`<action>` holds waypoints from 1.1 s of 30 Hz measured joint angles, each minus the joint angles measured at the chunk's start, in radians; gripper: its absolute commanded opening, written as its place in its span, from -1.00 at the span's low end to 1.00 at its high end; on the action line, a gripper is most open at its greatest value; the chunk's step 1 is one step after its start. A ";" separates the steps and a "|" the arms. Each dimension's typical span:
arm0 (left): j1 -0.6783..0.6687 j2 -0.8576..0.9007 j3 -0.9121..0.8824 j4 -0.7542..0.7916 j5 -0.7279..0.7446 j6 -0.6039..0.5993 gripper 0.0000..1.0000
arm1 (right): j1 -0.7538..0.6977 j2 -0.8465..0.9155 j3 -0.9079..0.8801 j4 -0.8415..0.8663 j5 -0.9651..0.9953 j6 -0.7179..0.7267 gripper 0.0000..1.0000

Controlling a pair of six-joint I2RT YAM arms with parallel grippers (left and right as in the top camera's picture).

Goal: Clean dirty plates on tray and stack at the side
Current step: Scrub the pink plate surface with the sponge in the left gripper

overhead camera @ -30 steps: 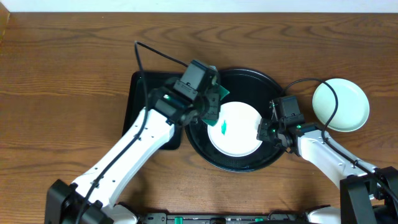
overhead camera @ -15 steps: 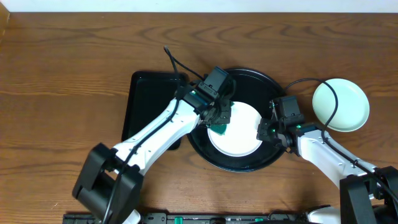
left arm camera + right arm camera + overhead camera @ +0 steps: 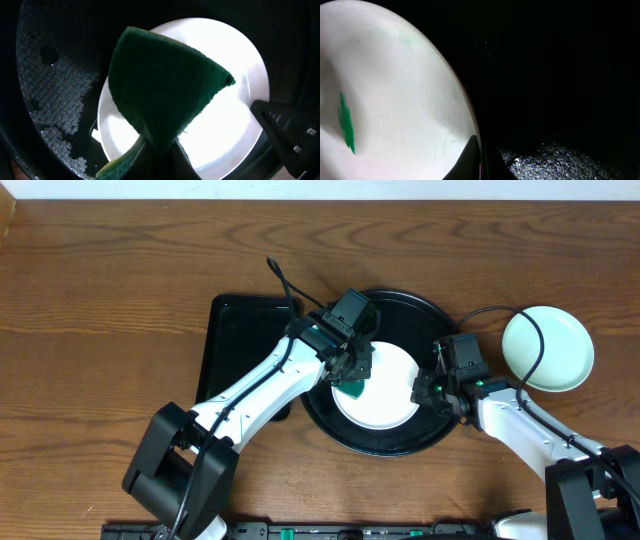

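overhead: tray (image 3: 392, 446) holds one plate (image 3: 388, 398) (green-smeared); left gripper (image 3: 350, 372) clamps sponge (image 3: 354, 387), right gripper (image 3: 425, 392) pinches rim.

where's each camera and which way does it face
overhead: fixed above the wooden table, looking straight down; left arm and right arm show.
left wrist: on the left gripper, looking down past its pinched green sponge at the round white plate.
right wrist: on the right gripper, looking along that plate's rim, which it clamps.
shared: all three see that plate.
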 measured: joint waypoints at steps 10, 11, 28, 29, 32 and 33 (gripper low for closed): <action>0.000 0.000 0.000 0.000 0.000 0.000 -0.85 | 0.046 0.000 0.000 0.017 0.014 0.010 -0.98; 0.000 0.000 0.000 0.000 0.000 0.000 -0.85 | 0.050 0.000 0.000 0.017 0.019 0.011 -0.97; 0.000 0.001 0.000 0.010 -0.051 0.000 -0.85 | 0.059 0.000 0.000 0.018 0.038 0.019 -0.97; 0.000 0.001 0.000 0.014 -0.054 0.000 -0.85 | 0.059 0.000 0.000 0.018 0.038 0.019 -0.97; 0.000 0.001 -0.001 0.033 -0.057 0.000 -0.85 | 0.059 0.000 0.000 0.018 0.039 0.019 -0.97; 0.000 0.001 -0.003 0.036 -0.058 -0.001 -0.85 | 0.059 0.000 0.000 0.018 0.039 0.019 -0.97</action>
